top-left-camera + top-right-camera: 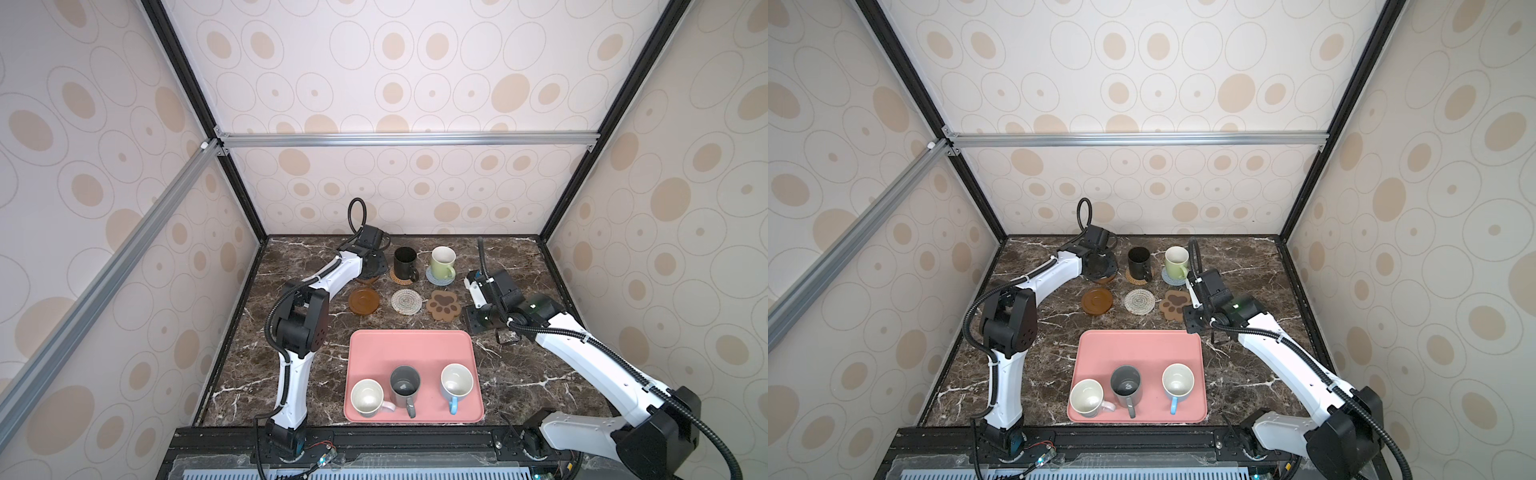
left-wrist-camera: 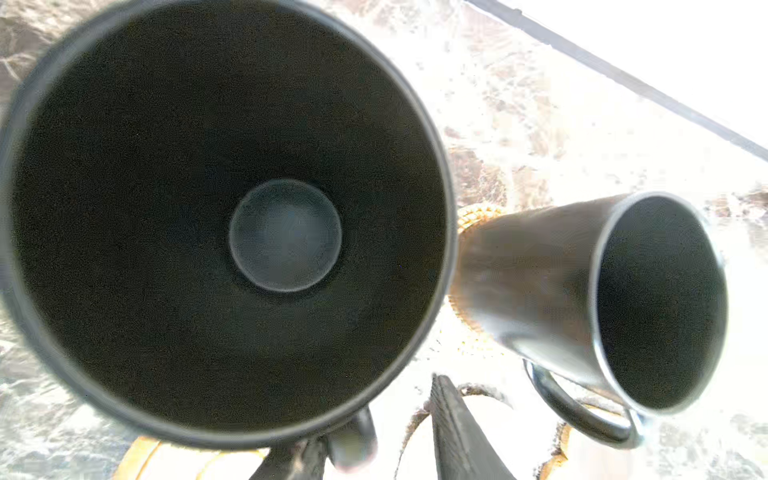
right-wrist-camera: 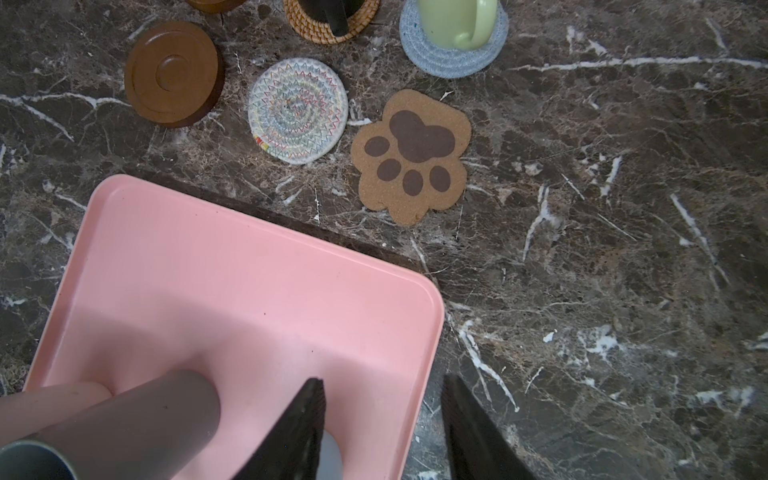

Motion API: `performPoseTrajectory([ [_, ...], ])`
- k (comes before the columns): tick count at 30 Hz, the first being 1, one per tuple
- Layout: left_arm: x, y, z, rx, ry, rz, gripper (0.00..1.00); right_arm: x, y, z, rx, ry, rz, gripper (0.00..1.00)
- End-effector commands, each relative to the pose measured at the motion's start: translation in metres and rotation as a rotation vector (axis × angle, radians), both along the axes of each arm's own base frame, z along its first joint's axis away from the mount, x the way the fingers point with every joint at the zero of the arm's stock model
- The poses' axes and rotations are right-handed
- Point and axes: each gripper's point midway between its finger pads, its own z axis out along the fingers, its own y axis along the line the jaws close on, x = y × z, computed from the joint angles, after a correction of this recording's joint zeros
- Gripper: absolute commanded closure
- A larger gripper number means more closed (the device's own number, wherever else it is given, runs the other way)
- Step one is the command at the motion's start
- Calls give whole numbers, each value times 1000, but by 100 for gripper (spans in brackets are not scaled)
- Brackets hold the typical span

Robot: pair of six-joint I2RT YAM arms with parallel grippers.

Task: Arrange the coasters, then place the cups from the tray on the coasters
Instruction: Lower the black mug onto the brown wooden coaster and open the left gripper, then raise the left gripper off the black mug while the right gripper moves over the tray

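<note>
Dark brown marble-veined tabletop point(image 1: 540, 374), booth of cream wallpaper point(image 1: 415, 83) with tan ovals. My left gripper point(image 2: 376, 409) straddles the handle of a matte black mug point(image 2: 249, 208) on a wooden disc point(image 1: 366, 280) — jaws slack, a gap showing. My right gripper point(image 3: 383, 378) hangs parted and empty over a corner of the pink tray point(image 1: 411, 349), where I count three mugs point(image 1: 405, 384). Rattan coaster point(image 1: 400, 281) holds another black mug point(image 1: 405, 262), blue-grey weave point(image 1: 436, 281) a green mug point(image 1: 442, 262); ringed wooden coaster point(image 3: 172, 72), whitish woven round point(image 3: 297, 110) and cork-like paw point(image 3: 411, 156) lie bare.
</note>
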Motion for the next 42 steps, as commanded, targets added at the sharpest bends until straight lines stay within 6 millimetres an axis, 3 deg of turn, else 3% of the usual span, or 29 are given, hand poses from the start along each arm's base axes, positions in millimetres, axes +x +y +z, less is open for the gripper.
performPoseTrajectory([
  [1,4,-7,25,-20,-58,-28,59,-2,1,3,12,6,-7,51],
  [10,-4,0,27,-10,-60,-9,58,-3,-2,5,5,-2,-13,50],
  [18,-20,5,49,-34,-105,-18,56,-1,-7,13,-11,-29,-25,50],
  [27,-52,16,77,-74,-195,-41,55,-3,-10,18,-20,-7,-49,50],
  [37,-84,29,114,-105,-342,-78,52,-29,-15,13,22,94,-98,50],
  [42,-97,39,118,-118,-380,-82,49,-53,-21,5,42,178,-140,51],
])
